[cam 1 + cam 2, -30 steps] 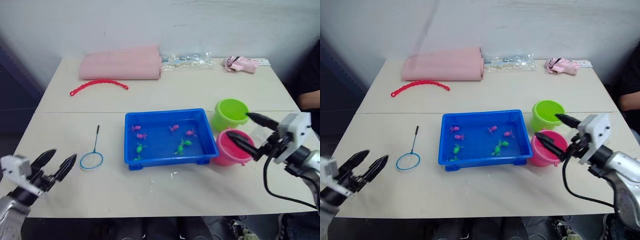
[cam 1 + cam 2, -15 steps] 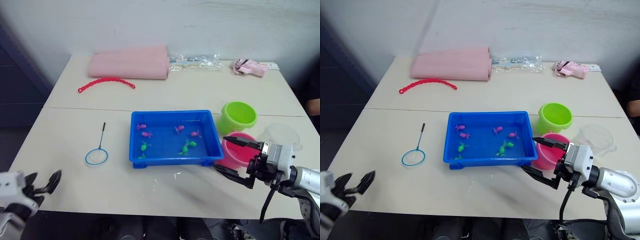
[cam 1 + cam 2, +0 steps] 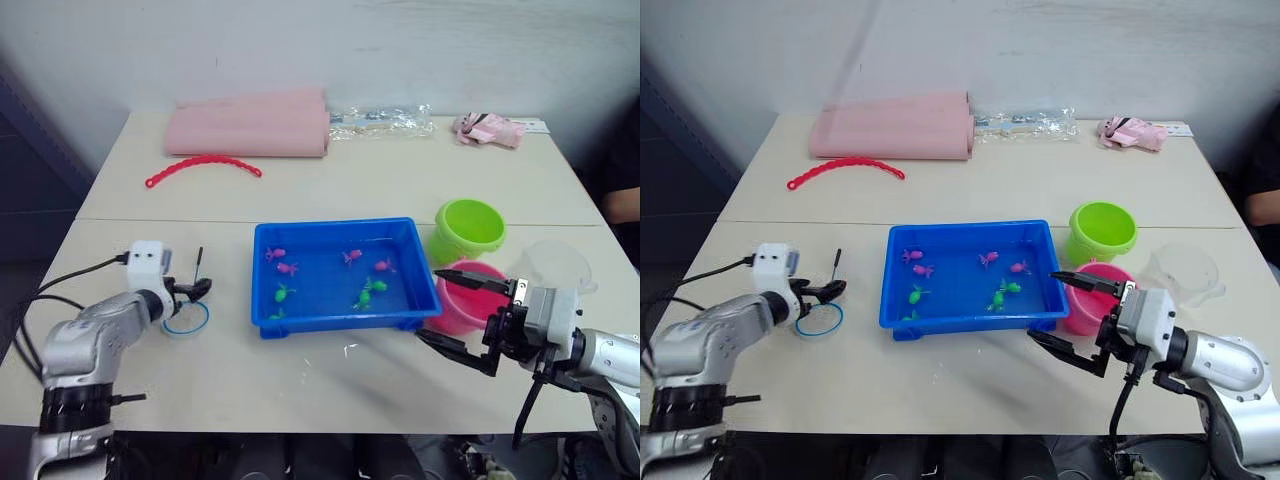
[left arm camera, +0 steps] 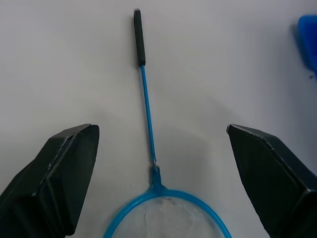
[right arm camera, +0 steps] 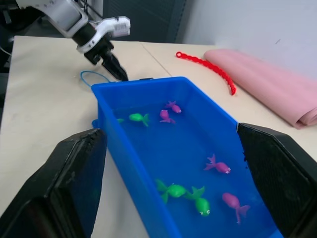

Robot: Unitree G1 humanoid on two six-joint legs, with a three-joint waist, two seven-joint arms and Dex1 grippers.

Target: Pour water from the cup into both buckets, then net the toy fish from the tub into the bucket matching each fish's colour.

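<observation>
Claws both gape empty: left claw (image 4: 158,163) straddles the net (image 4: 148,124) handle on the desk (image 3: 300,380); right claw (image 3: 450,308) faces the tub (image 5: 163,163).

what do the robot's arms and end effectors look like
Both arms have smooth silver-grey shells with black joints and loose black cables. The left end effector and right end effector each carry a white boxy wrist block and two black, tapered, wedge-shaped fingers.
</observation>
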